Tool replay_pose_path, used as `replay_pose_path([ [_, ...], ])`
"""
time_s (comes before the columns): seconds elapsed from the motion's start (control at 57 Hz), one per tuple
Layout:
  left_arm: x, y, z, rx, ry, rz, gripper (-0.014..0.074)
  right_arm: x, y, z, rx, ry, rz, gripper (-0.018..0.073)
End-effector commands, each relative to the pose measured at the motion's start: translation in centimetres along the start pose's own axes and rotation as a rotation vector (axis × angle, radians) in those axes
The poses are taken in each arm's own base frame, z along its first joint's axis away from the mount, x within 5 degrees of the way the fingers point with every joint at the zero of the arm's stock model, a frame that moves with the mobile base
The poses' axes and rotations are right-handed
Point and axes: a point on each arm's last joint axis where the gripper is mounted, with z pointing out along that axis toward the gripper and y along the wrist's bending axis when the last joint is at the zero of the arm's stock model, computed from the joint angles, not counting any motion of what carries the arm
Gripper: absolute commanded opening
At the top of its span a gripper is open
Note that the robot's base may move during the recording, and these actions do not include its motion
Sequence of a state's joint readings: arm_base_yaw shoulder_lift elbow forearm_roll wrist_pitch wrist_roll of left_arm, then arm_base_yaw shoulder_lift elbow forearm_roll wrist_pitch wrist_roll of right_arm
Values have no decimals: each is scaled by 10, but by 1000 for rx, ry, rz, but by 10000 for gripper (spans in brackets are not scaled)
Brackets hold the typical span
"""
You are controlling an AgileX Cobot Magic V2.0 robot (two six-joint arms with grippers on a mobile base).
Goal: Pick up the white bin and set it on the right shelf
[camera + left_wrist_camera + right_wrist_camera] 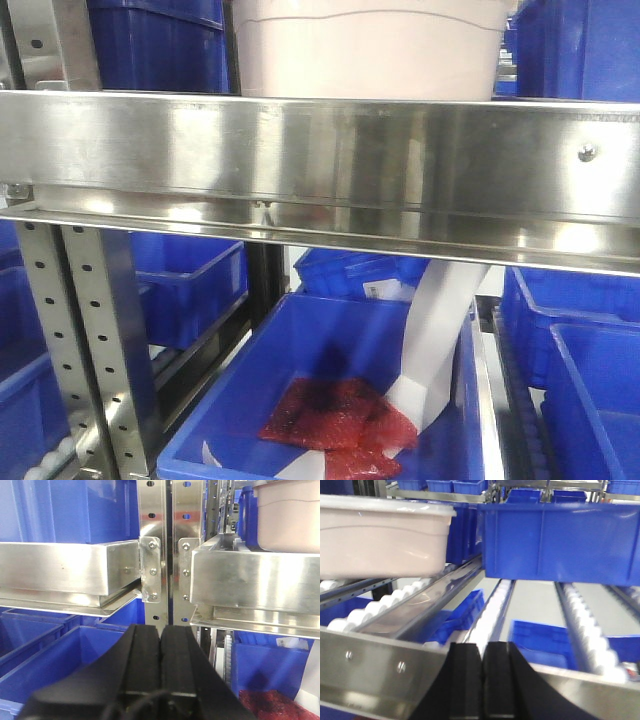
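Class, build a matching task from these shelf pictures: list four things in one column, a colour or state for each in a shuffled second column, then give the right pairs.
Things:
1. white bin
2. shelf rail
3. left gripper
4. red packet

Descriptions:
A. shut, holding nothing
B. lying inside a blue bin below the shelf
C. shiny bare steel
D. pale pinkish-white, sitting up on the shelf

Pairs: 1-D, 2-C, 3-A, 4-B
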State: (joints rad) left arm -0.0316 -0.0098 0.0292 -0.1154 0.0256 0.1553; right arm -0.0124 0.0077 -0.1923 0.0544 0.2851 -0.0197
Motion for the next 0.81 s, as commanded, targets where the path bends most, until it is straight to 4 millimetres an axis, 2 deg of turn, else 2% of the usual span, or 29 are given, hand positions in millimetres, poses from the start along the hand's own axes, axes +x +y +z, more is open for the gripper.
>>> replay_pose_path([
  [0.0,-4,1,-1,-5,-82,-9,-118,7,0,1,-23,-126,1,71],
  [0.088,-4,1,-1,-5,-82,-9,-118,24,0,6,-30,-87,22,71],
  [0.246,-4,1,-1,-5,-82,-9,-118,42,-1,10,-27,-111,43,71],
  [0.789,-4,1,-1,-5,-82,-9,-118,41,-1,10,-22,-115,50,71],
])
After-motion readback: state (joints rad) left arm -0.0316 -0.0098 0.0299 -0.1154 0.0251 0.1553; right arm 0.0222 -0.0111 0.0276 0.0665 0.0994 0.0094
